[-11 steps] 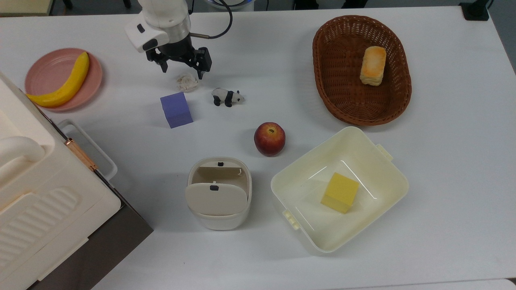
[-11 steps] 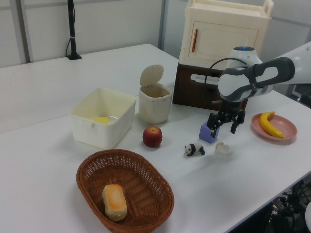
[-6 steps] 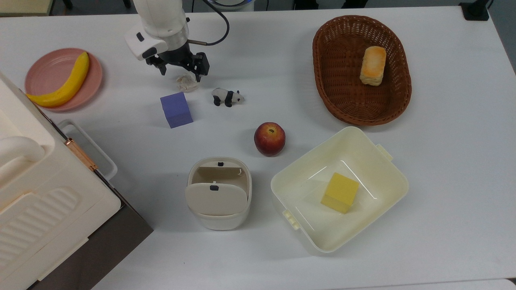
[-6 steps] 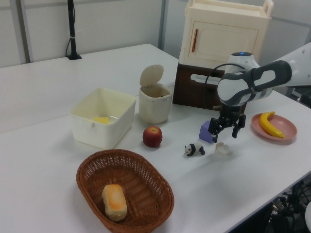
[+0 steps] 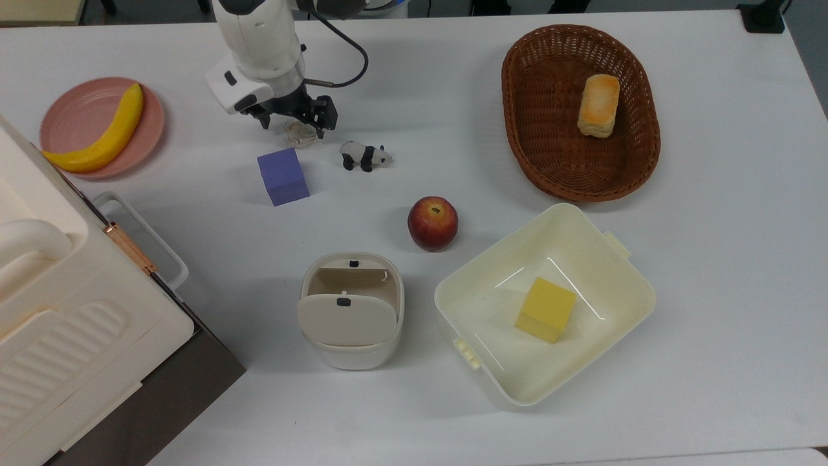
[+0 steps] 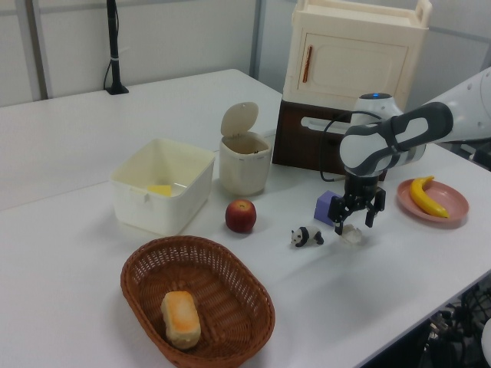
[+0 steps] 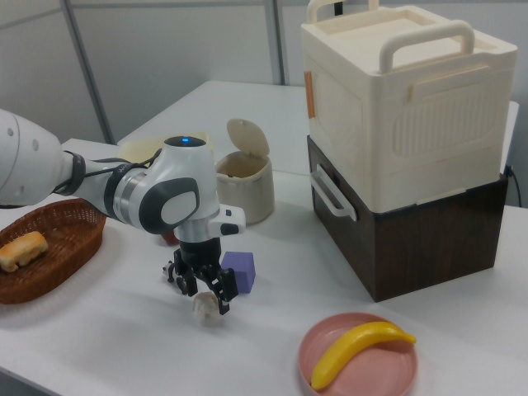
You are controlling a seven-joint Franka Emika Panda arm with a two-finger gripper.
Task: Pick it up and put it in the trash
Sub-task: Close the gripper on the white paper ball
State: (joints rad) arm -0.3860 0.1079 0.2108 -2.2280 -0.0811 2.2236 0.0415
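In the top view the gripper (image 5: 294,123) hides part of the paper wad (image 5: 299,134), which lies near the table's (image 5: 711,272) far edge. The right view shows the wad (image 7: 206,309), lumpy with no clear long axis, between spread fingers, ungrasped. The trash bin (image 5: 351,310) stands lid up, its visible interior bare; the tub (image 5: 621,310) holds a yellow block (image 5: 545,309).

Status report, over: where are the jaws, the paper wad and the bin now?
Gripper open, jaws astride paper wad, wad on table. Bin lid open. Purple cube and panda close by.
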